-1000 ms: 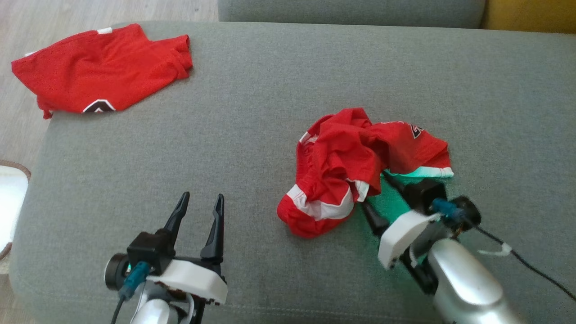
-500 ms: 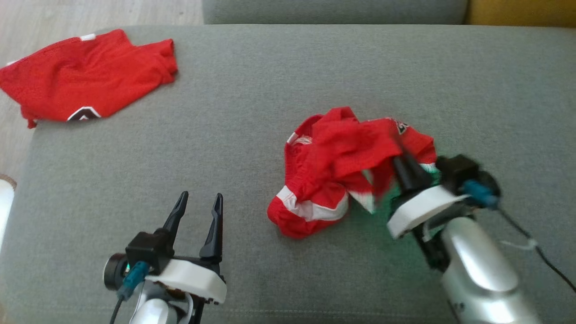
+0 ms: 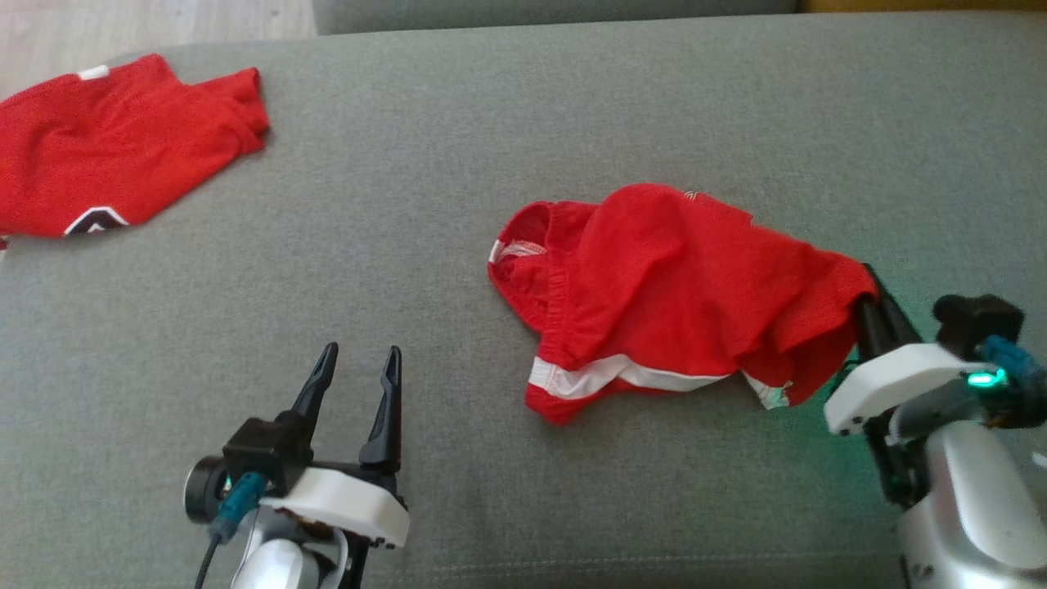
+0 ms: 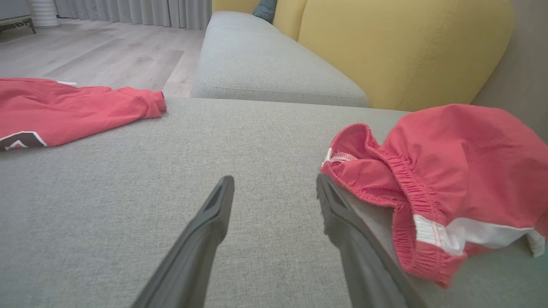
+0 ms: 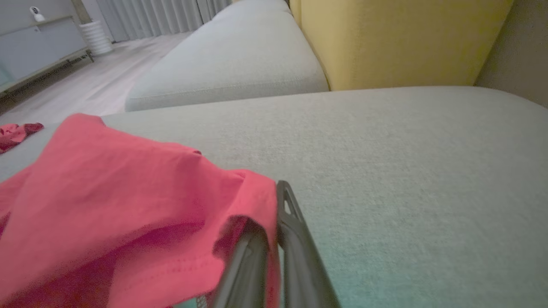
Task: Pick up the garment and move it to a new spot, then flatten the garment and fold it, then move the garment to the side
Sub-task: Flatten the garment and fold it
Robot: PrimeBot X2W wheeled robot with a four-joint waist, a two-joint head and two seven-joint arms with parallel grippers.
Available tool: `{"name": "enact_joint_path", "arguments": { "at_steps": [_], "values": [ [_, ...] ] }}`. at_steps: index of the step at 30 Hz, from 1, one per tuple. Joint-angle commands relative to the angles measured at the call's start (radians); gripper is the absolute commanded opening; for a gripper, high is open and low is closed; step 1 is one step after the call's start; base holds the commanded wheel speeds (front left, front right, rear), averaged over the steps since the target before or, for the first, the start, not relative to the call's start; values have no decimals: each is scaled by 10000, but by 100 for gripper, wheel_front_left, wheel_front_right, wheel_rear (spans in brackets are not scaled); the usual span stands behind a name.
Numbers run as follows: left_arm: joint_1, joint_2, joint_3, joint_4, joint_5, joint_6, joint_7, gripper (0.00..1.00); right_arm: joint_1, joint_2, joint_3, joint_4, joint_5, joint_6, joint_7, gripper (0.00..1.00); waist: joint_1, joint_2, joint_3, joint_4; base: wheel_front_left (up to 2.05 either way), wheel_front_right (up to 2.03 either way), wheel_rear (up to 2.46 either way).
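Shorts (image 3: pixel 679 278) pinched by R gripper (image 3: pixel 873 307).

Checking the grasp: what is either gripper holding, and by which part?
Right gripper pinches the red white-trimmed shorts by their right-hand edge; left gripper holds nothing.

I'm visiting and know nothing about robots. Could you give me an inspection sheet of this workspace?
Surface: grey sofa cushion, plain fabric.
Job's things: red shorts, one edge pinched by the right gripper, the rest draped on the cushion.
Clutter: second red garment at the cushion's far left corner.
Grippers: left gripper open, holding nothing; right gripper shut on the shorts.
Cables: dark cable with blue plug at the left wrist; another blue plug at the right wrist.
Surroundings: yellow backrest, wooden floor, curtains.
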Motion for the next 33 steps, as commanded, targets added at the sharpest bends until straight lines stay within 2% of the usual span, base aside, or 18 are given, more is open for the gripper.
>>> {"name": "enact_joint_path", "arguments": {
  "at_steps": [1, 2, 3, 4, 5, 6, 13, 17, 22, 27, 33],
  "values": [
    [-437, -14, 379, -339, 60, -33, -124, 100, -368, -197, 38, -313, -166, -9, 33, 0, 0, 0, 49, -54, 0, 0, 0],
    [-455, -14, 367, -326, 61, -39, -124, 100, -430, -233, -104, -258, -238, -9, 76, 0, 0, 0, 60, -78, 0, 0, 0],
    [-472, -14, 357, -317, 61, -40, -124, 100, -499, -262, -254, -207, -306, -9, 83, 19, 0, 0, 74, -101, 0, 0, 0],
    [-490, -14, 351, -314, 60, -41, -124, 100, -565, -306, -405, -169, -428, -9, 76, 49, 0, 0, 92, -122, 0, 0, 0],
    [-507, -14, 349, -313, 60, -42, -124, 100, -623, -340, -539, -133, -536, -9, 75, 89, 0, 0, 109, -143, 0, 0, 0],
    [-522, -14, 352, -313, 61, -41, -124, 100, -673, -357, -661, -106, -599, -9, 66, 100, 0, 0, 118, -166, 0, 0, 0],
    [-516, -14, 289, -298, 50, -96, -124, 100, -492, -521, -860, -382, -516, -9, -29, 100, 0, 0, 45, -280, 0, 0, 0],
    [-468, -14, 93, -317, -33, -112, -124, 100, 102, -564, -1204, -1321, -346, -9, -460, 100, 0, 0, -59, -362, 0, 0, 0],
    [-409, -14, 15, -388, -125, -70, -124, 100, 699, -228, -1729, -2749, -598, -9, -1020, 100, 0, 0, -217, -550, 0, 0, 0],
    [-250, -14, 71, -427, -197, 22, -124, 100, 1101, 178, -1344, -3735, -768, -9, -1233, 100, 0, 0, -606, -696, 0, 0, 0],
    [67, -14, 130, -500, -309, 90, -124, 100, 1719, 366, -402, -3890, -606, -9, -1271, 100, 0, 0, -1196, -560, 0, 0, 0]
  ]
}}
